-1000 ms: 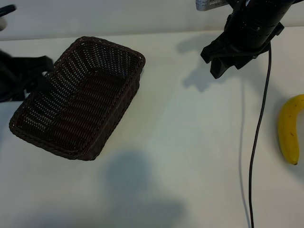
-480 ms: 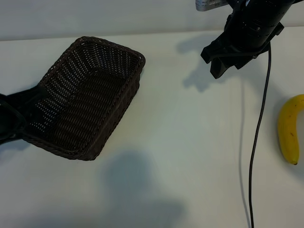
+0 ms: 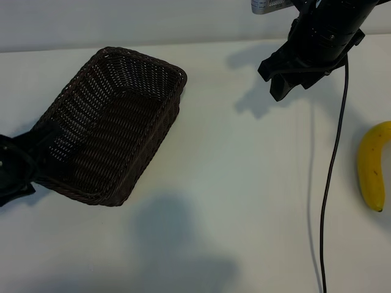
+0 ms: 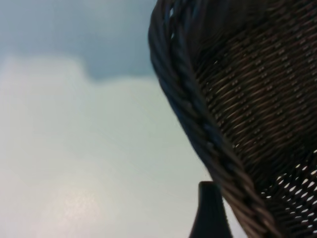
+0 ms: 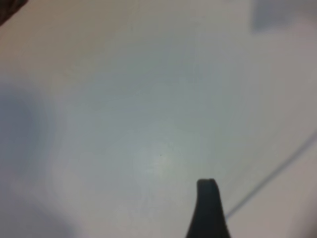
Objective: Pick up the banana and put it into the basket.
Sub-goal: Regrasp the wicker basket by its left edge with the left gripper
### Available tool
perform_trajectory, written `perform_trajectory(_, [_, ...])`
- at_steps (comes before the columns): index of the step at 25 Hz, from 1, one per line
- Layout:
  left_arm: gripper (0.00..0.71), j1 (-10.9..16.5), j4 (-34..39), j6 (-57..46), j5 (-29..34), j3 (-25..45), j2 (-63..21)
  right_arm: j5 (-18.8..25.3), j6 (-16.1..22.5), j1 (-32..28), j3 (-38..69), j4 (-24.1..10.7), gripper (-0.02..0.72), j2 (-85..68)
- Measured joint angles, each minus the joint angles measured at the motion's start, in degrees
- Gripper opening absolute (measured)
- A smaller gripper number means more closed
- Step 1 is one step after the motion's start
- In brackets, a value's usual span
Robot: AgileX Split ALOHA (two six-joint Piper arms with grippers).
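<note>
Where the white table (image 3: 232,201) meets the exterior view's right edge lies the banana (image 3: 371,168), well apart from everything else; long axis near vertical in that view, slightly curved, upper end bending toward the right edge and partly cut off there, dark lower tip pointing toward the near side of the table; resting flat, untouched.

Basket (image 3: 113,125): dark woven wicker, rectangular with rounded corners, on the table at the left; long axis diagonal, running from the near left to the far right corner; interior holds nothing.

Left gripper (image 3: 27,160): low at the left edge, at the basket's near left corner; jaws apart, set astride the braided rim; one dark fingertip (image 4: 210,210) shows in the left wrist view just outside the rim (image 4: 193,124), beside it; contact cannot be told.

Right gripper (image 3: 287,76): hanging above the table at the far right, pointed steeply down and toward the near left; jaws apart, holding nothing; well apart from the banana; its shadow falls on the table beside it.

Black cable (image 3: 330,177): trailing from the right arm down across the table, between basket and banana.
</note>
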Motion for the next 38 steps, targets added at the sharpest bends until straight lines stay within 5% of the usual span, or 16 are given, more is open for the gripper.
perform_trajectory(15, [0.540, 0.00, -0.11, -3.12, -10.03, 5.89, 0.30, 0.00, 0.00, 0.00, 0.00, 0.63, 0.532, 0.00])
perform_trajectory(38, [0.523, 0.00, -0.10, -3.65, -21.14, 5.96, 15.48, 0.00, -0.31, 0.00, 0.00, 2.21, 0.532, 0.00])
